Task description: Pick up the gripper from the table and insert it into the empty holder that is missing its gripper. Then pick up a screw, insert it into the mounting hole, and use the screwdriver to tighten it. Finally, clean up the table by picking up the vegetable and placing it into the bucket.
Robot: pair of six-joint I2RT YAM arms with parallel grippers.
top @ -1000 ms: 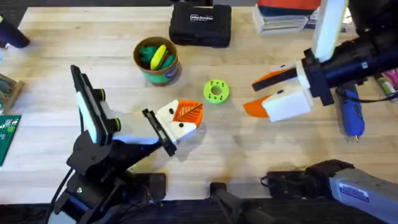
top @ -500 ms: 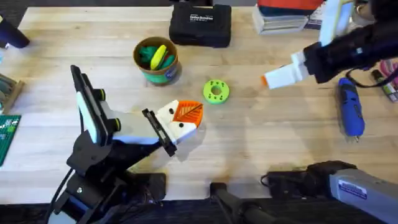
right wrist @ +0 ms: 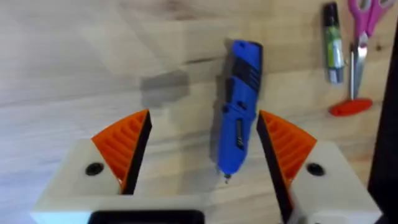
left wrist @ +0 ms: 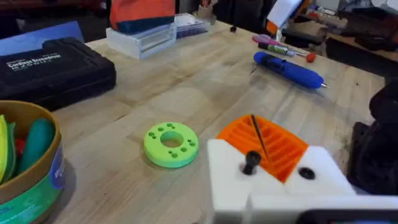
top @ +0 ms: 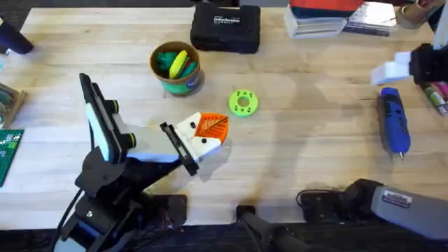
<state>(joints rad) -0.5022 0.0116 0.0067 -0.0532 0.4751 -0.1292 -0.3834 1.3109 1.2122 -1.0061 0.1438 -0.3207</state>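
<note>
My left gripper rests low at the table's middle, its white fingers together. The orange ribbed gripper sits in the white holder. A black screw stands in the holder's mounting hole. At the right edge lies the blue screwdriver. My right gripper hangs open above it, one orange pad on each side. The bucket holds a yellow toy and green pieces; I cannot tell which is the vegetable.
A lime-green disc lies between the bucket and the holder. A black case and stacked boxes line the far edge. Scissors and a marker lie beside the screwdriver. A circuit board sits at the left edge.
The right arm has swung from the table's middle out to the right edge, over the screwdriver. The left arm and everything on the table stayed put.
</note>
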